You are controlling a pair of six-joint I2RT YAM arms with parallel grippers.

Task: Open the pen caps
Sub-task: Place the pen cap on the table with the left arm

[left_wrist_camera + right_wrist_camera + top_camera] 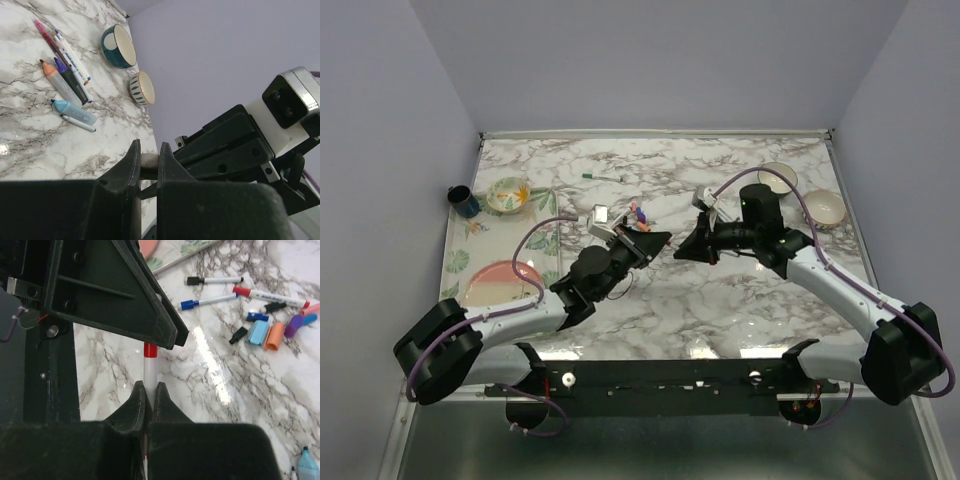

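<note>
The two arms meet over the middle of the marble tabletop (720,310), well in from every edge; bare marble lies between them and the near rail, and a broad bare band runs behind them to the far wall (670,60). The right end effector (150,390) is pinched tight on a white pen (150,371), holding it off the surface. The pen's red cap (150,350) sticks out past the fingertips and runs in under the left end effector (660,237), whose fingers stand narrow around that capped end. The left wrist view shows only a pale stub in the gap.

Loose caps (274,336) in black, blue, pale blue, orange and purple lie bunched on the marble just beyond the meeting point; three capped pens (207,302) lie beside them; a green pen (603,178) lies alone nearer the far edge.

Two bowls (823,207) sit close to the right edge behind the right arm. At the left edge a leaf-patterned mat (460,260) carries a pink plate (500,285), a floral bowl (507,194) and a dark mug (463,200). Plain lavender walls close the tabletop on three sides.
</note>
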